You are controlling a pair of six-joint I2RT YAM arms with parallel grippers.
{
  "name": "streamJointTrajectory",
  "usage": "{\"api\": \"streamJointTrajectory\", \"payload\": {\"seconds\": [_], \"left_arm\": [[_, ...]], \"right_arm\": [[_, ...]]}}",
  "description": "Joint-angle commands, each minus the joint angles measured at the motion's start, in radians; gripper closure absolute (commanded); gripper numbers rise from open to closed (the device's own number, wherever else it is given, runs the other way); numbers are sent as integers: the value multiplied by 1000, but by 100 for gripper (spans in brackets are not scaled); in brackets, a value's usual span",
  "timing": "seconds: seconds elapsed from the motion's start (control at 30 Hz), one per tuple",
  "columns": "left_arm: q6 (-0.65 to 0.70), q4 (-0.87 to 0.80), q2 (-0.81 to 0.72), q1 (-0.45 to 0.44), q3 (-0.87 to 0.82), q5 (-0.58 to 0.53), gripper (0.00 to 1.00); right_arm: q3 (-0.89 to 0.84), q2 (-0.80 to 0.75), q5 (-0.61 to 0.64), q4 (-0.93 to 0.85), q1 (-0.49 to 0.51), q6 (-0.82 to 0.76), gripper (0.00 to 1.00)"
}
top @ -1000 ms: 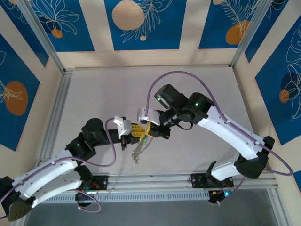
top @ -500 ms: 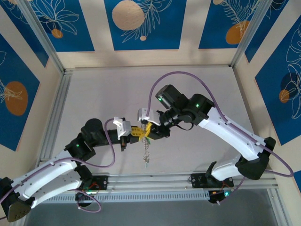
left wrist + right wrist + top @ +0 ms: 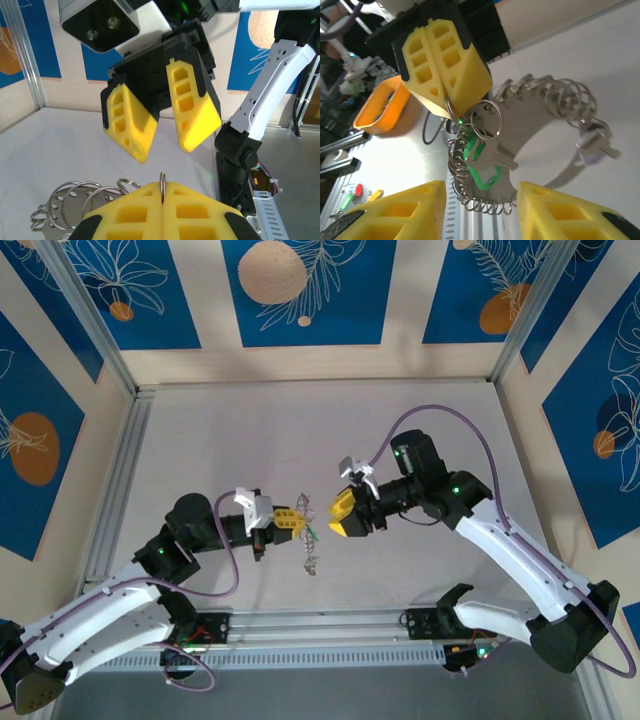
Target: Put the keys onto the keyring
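My left gripper (image 3: 292,521) is shut on the keyring (image 3: 162,186), a thin silvery ring pinched edge-on between its yellow fingers (image 3: 200,210). In the right wrist view the green-headed key (image 3: 482,162) hangs from the keyring (image 3: 487,117) just below the left gripper (image 3: 452,106), with a curved metal plate edged with small rings (image 3: 470,197) behind it. The plate (image 3: 311,552) dangles over the table. My right gripper (image 3: 340,517) stands open to the right of the key, its fingers (image 3: 570,215) apart from it with nothing between them. The right gripper (image 3: 165,150) faces the left one.
An orange bin (image 3: 375,107) sits beyond the left arm, with small coloured keys (image 3: 357,192) near it. Aluminium rails (image 3: 320,625) run along the table's near edge and metal posts (image 3: 95,320) frame the sides. More rings trail toward a pale tag (image 3: 592,145).
My right gripper has let go, opened and pulled back to the right. The left gripper stays shut on the ring, and the plate has swung to hang straight down.
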Motion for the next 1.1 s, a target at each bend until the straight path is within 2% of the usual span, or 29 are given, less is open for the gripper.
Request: {"api": "streamJointTrajectory", "payload": {"seconds": [0.0, 0.17, 0.23, 0.47, 0.7, 0.83, 1.07], "left_arm": [[-29, 82, -7, 6, 10, 36, 100], [-34, 79, -11, 8, 14, 37, 100], [-35, 84, -9, 9, 15, 37, 100], [-46, 112, 6, 14, 11, 49, 100], [-58, 121, -3, 23, 6, 53, 100], [-64, 130, -1, 28, 1, 57, 100], [-68, 133, -6, 37, -4, 56, 100]], "right_arm": [[-29, 20, -124, 140, 16, 72, 58], [-35, 40, -107, 150, 54, 57, 44], [-40, 46, -102, 155, 66, 57, 42], [-67, 71, -56, 183, 107, 62, 39], [-84, 104, -21, 218, 124, 68, 41], [-97, 111, -35, 269, 128, 82, 47], [-89, 123, -52, 247, 129, 64, 75]]}}
